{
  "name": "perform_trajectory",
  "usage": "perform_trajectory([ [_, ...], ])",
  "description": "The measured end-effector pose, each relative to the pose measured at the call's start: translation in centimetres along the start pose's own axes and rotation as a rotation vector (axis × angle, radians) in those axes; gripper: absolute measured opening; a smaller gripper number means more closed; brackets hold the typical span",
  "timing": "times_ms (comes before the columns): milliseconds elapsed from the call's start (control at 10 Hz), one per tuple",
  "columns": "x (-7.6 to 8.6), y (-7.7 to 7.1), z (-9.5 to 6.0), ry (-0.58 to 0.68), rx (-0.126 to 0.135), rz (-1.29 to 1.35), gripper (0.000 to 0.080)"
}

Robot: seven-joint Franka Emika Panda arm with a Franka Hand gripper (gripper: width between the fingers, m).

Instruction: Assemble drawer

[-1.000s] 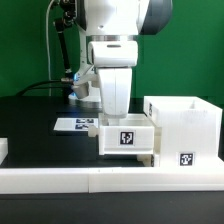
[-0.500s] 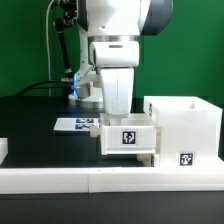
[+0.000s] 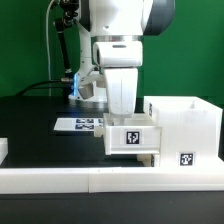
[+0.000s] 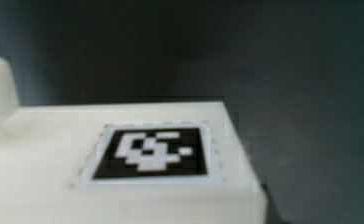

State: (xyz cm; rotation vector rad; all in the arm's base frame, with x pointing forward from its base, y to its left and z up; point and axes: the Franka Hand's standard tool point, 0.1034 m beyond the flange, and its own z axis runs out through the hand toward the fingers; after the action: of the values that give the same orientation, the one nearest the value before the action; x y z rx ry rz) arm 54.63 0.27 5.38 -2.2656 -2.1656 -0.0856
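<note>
A small white open-top tray (image 3: 133, 138) with a black-and-white tag on its front hangs right under my gripper (image 3: 124, 117) and touches the exterior view's left side of the tall white box casing (image 3: 186, 124). The fingers reach down into the tray and are hidden by its wall; the gripper looks shut on the tray. The casing carries a tag low on its front. A second white part (image 3: 134, 158) shows just below the held tray. The wrist view shows only a white tagged face of the tray (image 4: 154, 152) over the dark table; no fingers show there.
The marker board (image 3: 78, 124) lies flat on the black table behind the tray, to the exterior view's left. Long low white border rails (image 3: 100, 179) run along the front edge. A green wall and cables stand behind the arm.
The gripper and the tray have moved together toward the exterior view's right, closing on the casing. The casing and the marker board have not moved.
</note>
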Motion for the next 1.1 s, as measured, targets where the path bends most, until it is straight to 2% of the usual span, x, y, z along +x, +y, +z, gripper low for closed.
perform_trajectory([
  [100, 0.16, -0.01, 0.00, -0.001, 0.002, 0.002, 0.0041],
  [300, -0.07, -0.13, -0.02, -0.005, 0.029, 0.006, 0.0041],
  [1100, 0.10, -0.07, 0.02, -0.004, 0.024, 0.002, 0.0041],
])
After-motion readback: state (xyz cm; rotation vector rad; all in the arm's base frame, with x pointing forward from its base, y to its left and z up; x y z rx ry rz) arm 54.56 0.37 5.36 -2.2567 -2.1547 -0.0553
